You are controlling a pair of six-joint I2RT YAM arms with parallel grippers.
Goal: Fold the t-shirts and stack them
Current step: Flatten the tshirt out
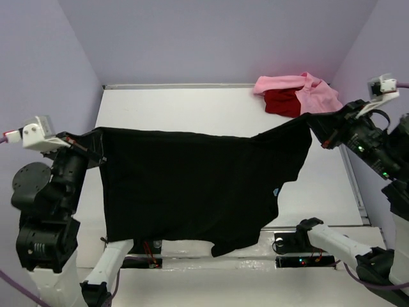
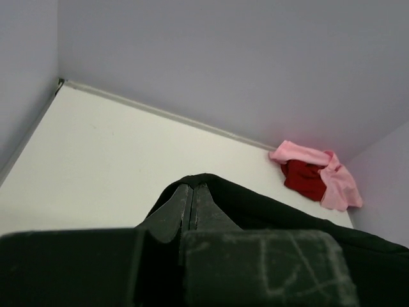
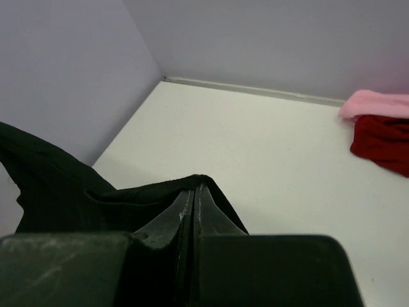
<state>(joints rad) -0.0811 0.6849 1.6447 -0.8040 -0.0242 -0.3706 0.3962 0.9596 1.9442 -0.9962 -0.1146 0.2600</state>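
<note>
The black t-shirt (image 1: 192,185) hangs spread between both arms above the table, its small light label (image 1: 275,190) near its right side. My left gripper (image 1: 89,146) is shut on the shirt's left top corner; in the left wrist view the cloth (image 2: 268,211) drapes over the closed fingertips (image 2: 192,192). My right gripper (image 1: 317,131) is shut on the shirt's right top corner, seen with cloth (image 3: 77,192) over the fingers in the right wrist view (image 3: 193,192). The pink t-shirt (image 1: 313,93) and red t-shirt (image 1: 281,102) lie bunched at the back right.
The white table (image 1: 192,109) has lavender walls on three sides. The pink and red pile also shows in the left wrist view (image 2: 316,179) and in the right wrist view (image 3: 380,131). The arm bases (image 1: 294,243) stand at the near edge.
</note>
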